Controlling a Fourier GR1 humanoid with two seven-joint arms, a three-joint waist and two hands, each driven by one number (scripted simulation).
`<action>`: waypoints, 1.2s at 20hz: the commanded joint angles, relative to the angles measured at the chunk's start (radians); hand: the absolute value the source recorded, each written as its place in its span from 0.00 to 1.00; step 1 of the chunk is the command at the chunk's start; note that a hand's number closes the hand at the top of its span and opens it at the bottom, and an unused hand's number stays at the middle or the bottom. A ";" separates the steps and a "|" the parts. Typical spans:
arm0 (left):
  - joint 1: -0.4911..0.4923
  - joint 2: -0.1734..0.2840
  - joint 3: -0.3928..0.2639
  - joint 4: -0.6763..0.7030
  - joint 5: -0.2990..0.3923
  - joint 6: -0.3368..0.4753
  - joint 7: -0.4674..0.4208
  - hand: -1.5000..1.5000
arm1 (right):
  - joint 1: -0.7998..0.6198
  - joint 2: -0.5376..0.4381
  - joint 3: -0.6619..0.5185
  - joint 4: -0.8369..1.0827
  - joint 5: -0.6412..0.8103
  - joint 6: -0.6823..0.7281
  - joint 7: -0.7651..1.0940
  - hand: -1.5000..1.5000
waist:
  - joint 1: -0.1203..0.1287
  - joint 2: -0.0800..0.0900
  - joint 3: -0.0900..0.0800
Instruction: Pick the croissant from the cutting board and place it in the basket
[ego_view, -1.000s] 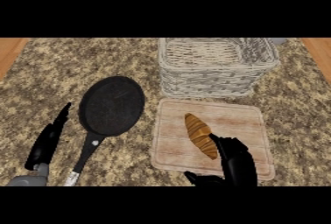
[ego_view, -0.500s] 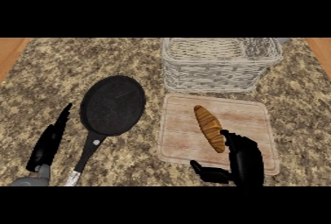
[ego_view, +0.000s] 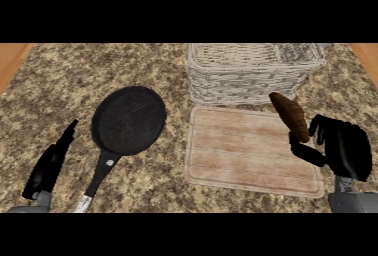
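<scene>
Your right hand (ego_view: 341, 150) pinches the croissant (ego_view: 289, 116) at its lower end, lifted over the cutting board's (ego_view: 244, 152) right edge, long axis pointing up toward the wicker basket (ego_view: 251, 75). Basket sits just beyond the board; left hand (ego_view: 50, 165) rests spread, left of the frying pan (ego_view: 127, 122).

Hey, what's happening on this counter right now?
The robot's right hand holds the croissant up by its lower end, over the cutting board's right edge and just short of the wicker basket. The left hand rests open beside the black frying pan.
</scene>
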 joint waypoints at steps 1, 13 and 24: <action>0.018 -0.017 -0.009 -0.033 -0.016 0.014 0.024 0.50 | -0.081 -0.101 -0.091 -0.184 -0.105 0.199 0.035 1.00 | -0.006 0.000 0.002; -0.011 -0.011 0.046 0.101 0.001 -0.015 -0.073 0.50 | -0.370 -0.262 -0.295 -0.547 -0.432 0.716 0.240 1.00 | -0.013 0.001 0.001; -0.060 -0.052 0.017 0.071 -0.058 -0.005 -0.004 0.50 | -0.737 -0.171 -0.223 -0.383 -0.571 0.801 0.531 1.00 | 0.006 0.005 0.002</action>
